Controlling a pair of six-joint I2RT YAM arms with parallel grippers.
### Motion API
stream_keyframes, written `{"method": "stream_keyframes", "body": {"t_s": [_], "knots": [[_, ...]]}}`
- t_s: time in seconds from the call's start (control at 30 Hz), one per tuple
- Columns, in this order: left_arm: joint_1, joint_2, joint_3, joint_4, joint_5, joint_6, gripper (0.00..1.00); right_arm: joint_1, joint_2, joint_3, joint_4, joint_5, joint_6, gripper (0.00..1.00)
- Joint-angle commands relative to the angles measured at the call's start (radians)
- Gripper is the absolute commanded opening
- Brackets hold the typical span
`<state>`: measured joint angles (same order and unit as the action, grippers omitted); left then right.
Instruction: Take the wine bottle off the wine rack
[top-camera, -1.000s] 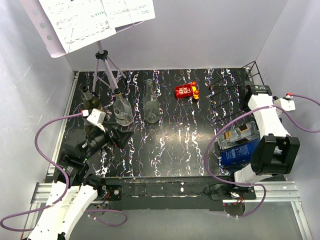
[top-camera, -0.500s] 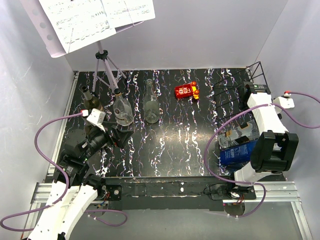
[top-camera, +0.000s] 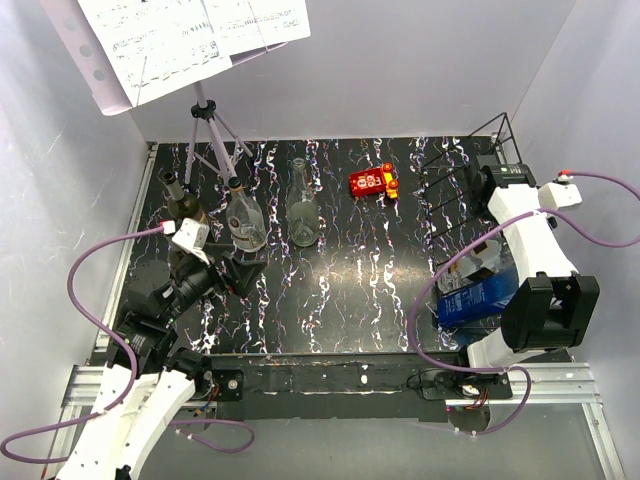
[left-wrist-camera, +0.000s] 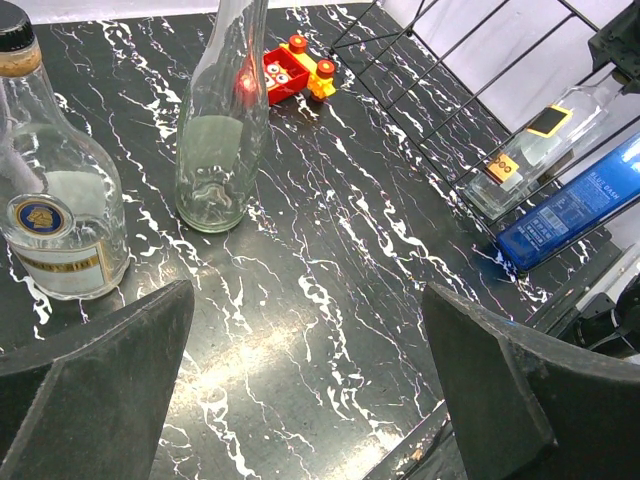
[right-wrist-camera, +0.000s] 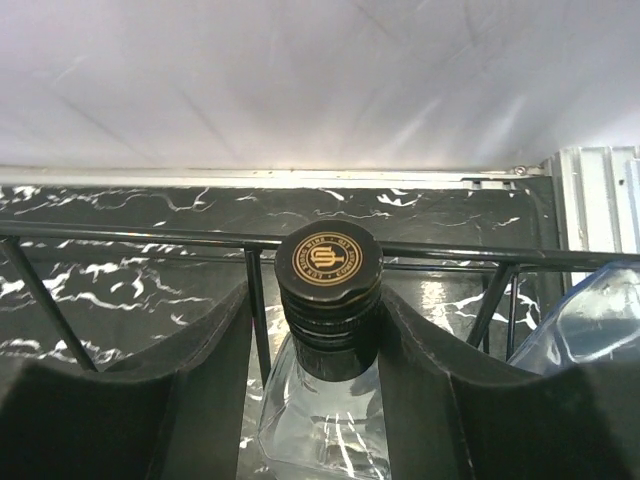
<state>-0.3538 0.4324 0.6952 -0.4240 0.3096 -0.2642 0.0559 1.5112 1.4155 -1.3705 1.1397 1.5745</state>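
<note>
Between the fingers of the right claw (right-wrist-camera: 330, 300) the black, gold-stamped cap of the wine bottle (right-wrist-camera: 330, 265) is seen, and the claw is judged to be closed on it. The right-hand finger (right-wrist-camera: 430, 400) is pressed against the cap, while the left-hand one lies just beside it, and a thin gap there cannot be ruled out. Below the claw the bottle's clear glass shoulder is carried by the wine rack (right-wrist-camera: 130, 240). The rack's top bar runs just beyond the cap, and its uprights stand to either side of the neck. Just to the right of the claw a blue bottle (left-wrist-camera: 570, 205) is laid in the same rack.

The left claw (left-wrist-camera: 310, 380) is held wide open over the desk (left-wrist-camera: 330, 250), with nothing between its fingers. Ahead of it a tall clear bottle (left-wrist-camera: 222, 130) and a squat labelled bottle (left-wrist-camera: 55, 200) are stood upright, and the rack is well apart, off to its right.

The step in hand is taken to be the grasp itself, made at the neck; the bottle is not yet lifted out. For the next move a firm grip is needed on a smooth, narrow cap, and the neck must be brought clear of the bar and uprights. Since the light wire rack may be dragged along, a slow pull is called for, and the blue bottle alongside should not be disturbed.
</note>
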Motion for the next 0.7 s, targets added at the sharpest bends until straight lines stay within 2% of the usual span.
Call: {"method": "stream_keyframes", "body": {"t_s": [0.0, 0.5, 0.67], "knots": [[-0.004, -0.017, 0.010, 0.010, -0.009, 0.013, 0.98, 0.053, -0.075, 0.108, -0.299, 0.227, -0.018, 0.01], [-0.004, -0.037, 0.007, 0.004, -0.014, 0.014, 0.98, 0.058, -0.023, 0.028, -0.300, 0.213, 0.081, 0.01], [-0.004, -0.026, 0.009, 0.004, -0.014, 0.013, 0.98, 0.030, -0.017, 0.014, -0.300, 0.166, 0.110, 0.01]]}}
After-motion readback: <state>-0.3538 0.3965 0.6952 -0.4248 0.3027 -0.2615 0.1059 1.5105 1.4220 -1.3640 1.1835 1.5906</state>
